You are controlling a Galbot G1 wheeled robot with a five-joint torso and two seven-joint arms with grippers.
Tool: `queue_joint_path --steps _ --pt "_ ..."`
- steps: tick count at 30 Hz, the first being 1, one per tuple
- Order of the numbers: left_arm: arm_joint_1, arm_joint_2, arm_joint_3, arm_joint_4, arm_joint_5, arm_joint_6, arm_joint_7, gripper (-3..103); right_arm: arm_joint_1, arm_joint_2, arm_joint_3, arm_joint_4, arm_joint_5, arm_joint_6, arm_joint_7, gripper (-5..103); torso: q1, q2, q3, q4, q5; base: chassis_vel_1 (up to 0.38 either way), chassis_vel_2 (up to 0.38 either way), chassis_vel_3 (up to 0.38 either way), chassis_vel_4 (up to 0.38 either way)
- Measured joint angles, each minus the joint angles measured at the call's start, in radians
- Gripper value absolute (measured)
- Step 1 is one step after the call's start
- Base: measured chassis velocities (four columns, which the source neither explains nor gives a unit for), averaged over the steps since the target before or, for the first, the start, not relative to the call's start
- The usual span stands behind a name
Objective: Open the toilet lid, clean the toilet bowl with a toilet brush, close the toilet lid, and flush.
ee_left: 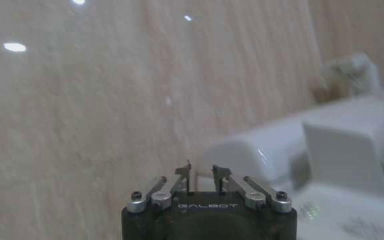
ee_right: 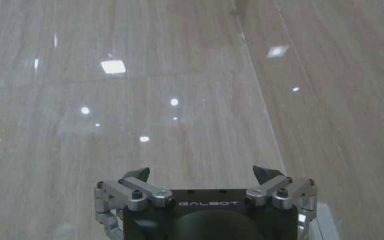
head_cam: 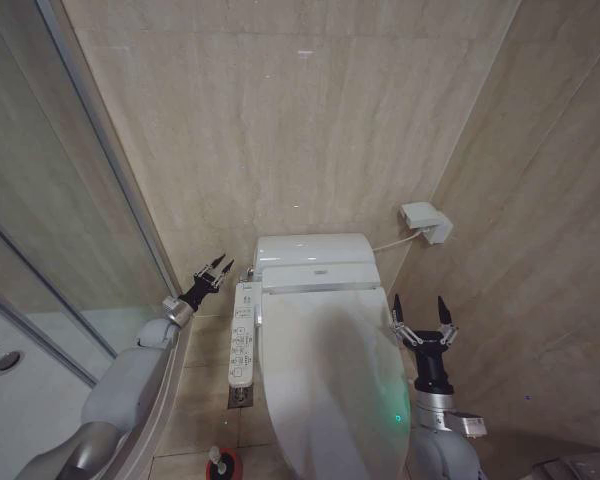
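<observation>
Head view, toilet lid (head_cam: 325, 380) down, toilet brush (head_cam: 218, 458) apparently in red holder (head_cam: 223, 467), left pincer (head_cam: 218, 268) narrow, right pincer (head_cam: 421, 310) wide.

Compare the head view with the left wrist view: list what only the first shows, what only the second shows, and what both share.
Head view alone: the closed toilet lid, the button panel, the toilet brush in its red holder on the floor, the glass shower door, and the right gripper, open beside the toilet. Left wrist view alone: a close look at the left gripper from behind, fingers nearly together. Shared: the left gripper, the toilet's white rear housing, the wall box and the beige tiled wall.
</observation>
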Motion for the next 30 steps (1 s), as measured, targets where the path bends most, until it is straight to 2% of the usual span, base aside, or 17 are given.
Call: queue_joint_path --steps 3,4,11,12,25,30 --pt "-0.011 0.011 0.037 0.011 0.011 -0.002 -0.007 40 0.0 0.002 0.0 0.0 0.0 0.0 0.0 100 0.0 0.0 0.0 0.0 -0.0001 0.0 0.0 0.0 0.0" --pt "-0.018 0.019 0.067 0.017 0.017 -0.002 -0.019 13 0.0 0.003 -0.001 0.001 -0.001 0.0 0.0 100 0.0 0.0 0.0 0.0 0.0 0.0 0.0 0.0 0.0" --pt "-0.037 0.026 0.117 0.038 0.05 -0.002 -0.03 13 -0.008 0.005 -0.002 0.007 -0.004 0.002 0.0 100 0.0 0.0 0.0 -0.0001 0.0 0.0 0.0 0.0 0.0" --pt "-0.043 0.026 0.125 0.046 0.053 -0.002 -0.029 0 -0.011 0.005 -0.001 0.008 -0.004 0.003 0.0 100 0.0 0.0 0.0 -0.0001 -0.0001 0.0 0.0 0.0 0.0" --pt "-0.121 -0.017 0.16 0.131 0.05 -0.006 0.009 0 -0.014 0.018 0.004 0.005 -0.011 0.008 0.001 100 0.0 0.0 0.0 -0.0002 0.0002 0.0 0.0 0.0 0.0" --pt "-0.131 -0.041 0.164 0.162 0.065 -0.003 0.003 0 -0.013 0.016 0.01 0.005 -0.01 0.008 0.003 100 0.0 0.0 0.0 -0.0001 0.0001 0.0 0.0 0.0 0.0"
